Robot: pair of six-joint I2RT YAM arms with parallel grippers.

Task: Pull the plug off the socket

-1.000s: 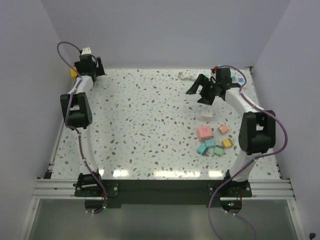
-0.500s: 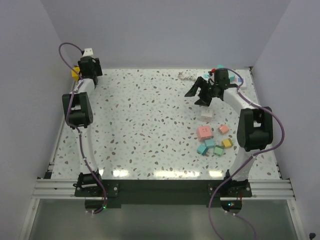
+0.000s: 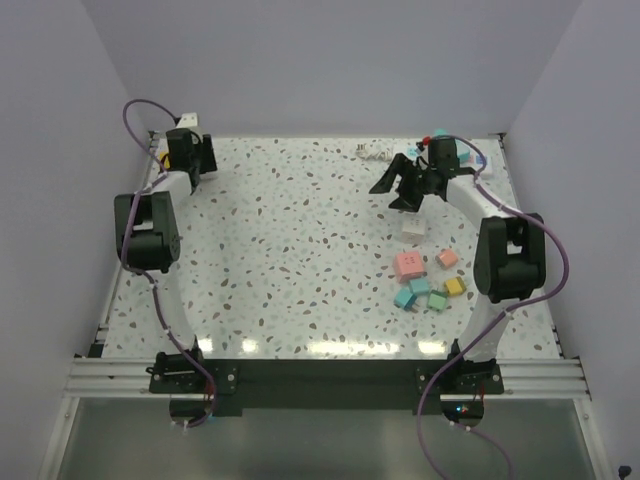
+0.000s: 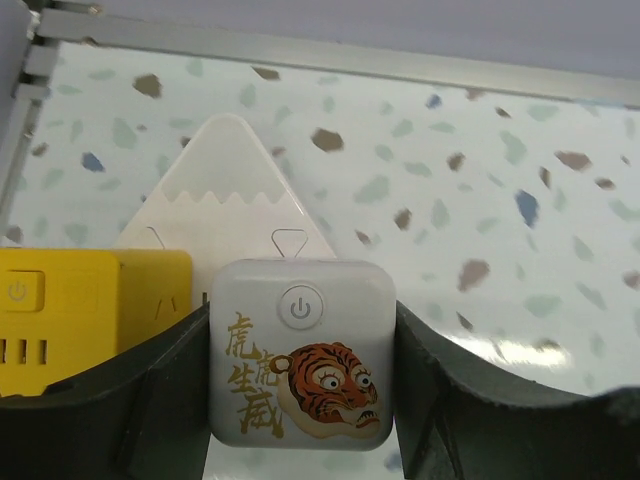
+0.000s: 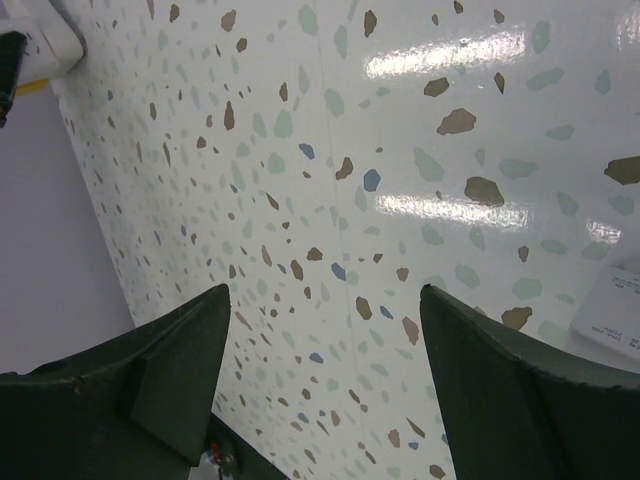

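Observation:
In the left wrist view a white cube point(image 4: 300, 350) with a tiger picture and a power button sits between my left gripper's point(image 4: 300, 308) fingers, which press on both its sides. Directly behind it stands a white triangular piece point(image 4: 235, 190), and a yellow cube point(image 4: 70, 300) is beside it on the left. From above, the left gripper point(image 3: 187, 148) is in the far left corner. A white bar with coloured marks, lies at the far right, mostly hidden behind the right arm. My right gripper point(image 3: 396, 186) hangs open over bare table, its fingers point(image 5: 180, 370) wide apart.
A small white piece point(image 3: 372, 152) lies at the back edge. A white block point(image 3: 413, 228) sits below the right gripper, with several pink, teal and yellow blocks point(image 3: 425, 280) nearer the front. Walls close in the table on three sides.
The left gripper has closed onto the tiger cube and its wrist has shifted slightly right in the corner. The right gripper has narrowed a little and drawn slightly back.

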